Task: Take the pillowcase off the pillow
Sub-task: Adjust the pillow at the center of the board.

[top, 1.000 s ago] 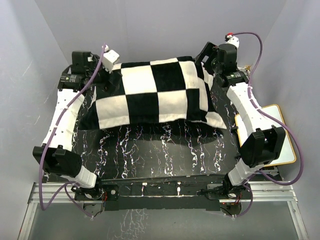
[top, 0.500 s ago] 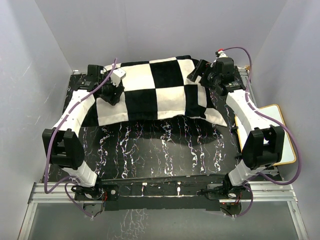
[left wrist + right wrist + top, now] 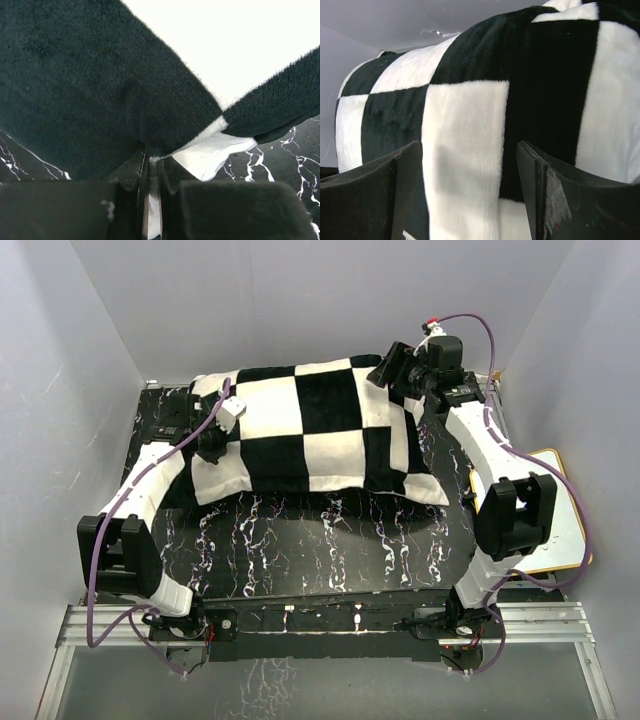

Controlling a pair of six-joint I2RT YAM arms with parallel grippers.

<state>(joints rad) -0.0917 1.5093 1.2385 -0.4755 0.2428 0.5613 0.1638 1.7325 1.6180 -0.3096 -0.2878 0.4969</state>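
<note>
At the left end of the bundle, the left end effector (image 3: 214, 436) was clamped tight on the edge of the pillowcase (image 3: 320, 425), its fingers (image 3: 125, 200) pressed together with only a thin sliver of cloth between them; the wrist view showed black plush bunched right above that pinch, and a smooth pale patch (image 3: 210, 155) peeped out beneath the hem, though whether that was lining or cushion could not be told. That low grip on the hem looked chosen to give one arm a firm hold on the cover alone, so it could be drawn off sideways. The pillowcase itself lay across the far half of the black marbled desk (image 3: 330, 540), plump and filled out, so the pillow was judged to be almost wholly inside it and the removal barely begun. At the far right corner the right end effector (image 3: 393, 366) stood wide open and held nothing, its two fingers (image 3: 375, 195) framing the checkered side in its own camera, apparently lined up to take hold of or brace that end against the pull. Beyond the right arm, a white board with a yellow rim (image 3: 560, 480) lay off the desk's edge, well apart from the work
</note>
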